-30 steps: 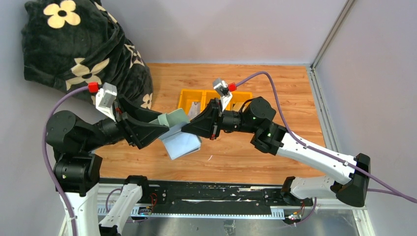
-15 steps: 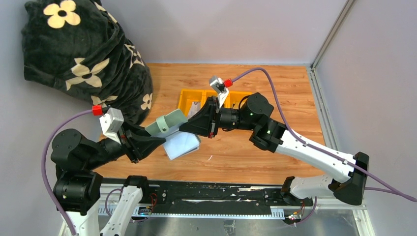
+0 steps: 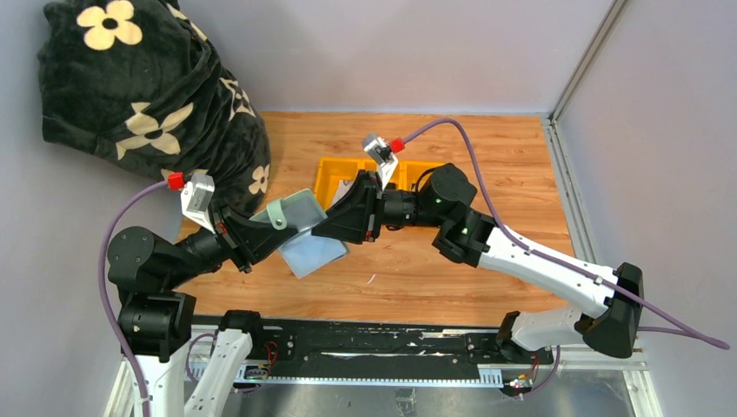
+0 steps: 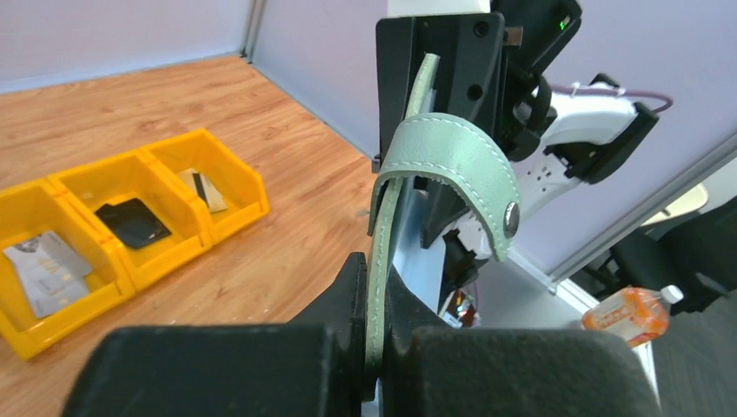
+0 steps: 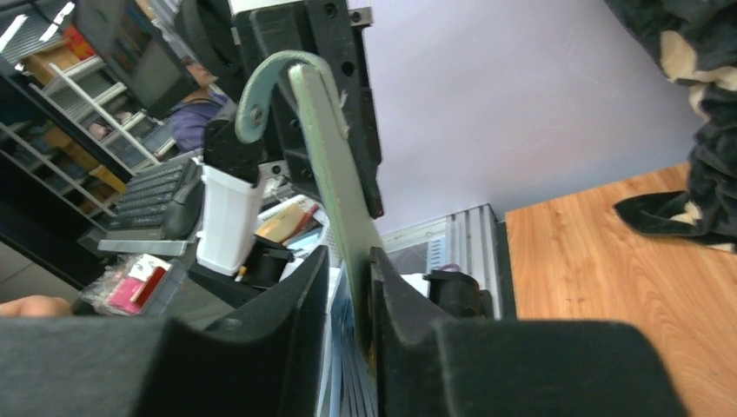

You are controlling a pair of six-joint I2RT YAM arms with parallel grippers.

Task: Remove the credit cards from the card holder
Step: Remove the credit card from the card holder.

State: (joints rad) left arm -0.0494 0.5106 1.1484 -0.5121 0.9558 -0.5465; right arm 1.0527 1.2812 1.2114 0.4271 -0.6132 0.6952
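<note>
card holder (image 3: 300,215) held aloft; left jaws clamped on its cover; right jaws around opposite edge, grip unclear.

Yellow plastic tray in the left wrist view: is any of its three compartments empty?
No, the yellow plastic tray holds grey cards, a black card and a striped tan card, one kind per compartment.

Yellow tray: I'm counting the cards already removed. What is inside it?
One compartment of the yellow tray holds grey cards, the middle one a black card, and the third a striped tan card. Whether more cards lie beneath them cannot be seen.
</note>
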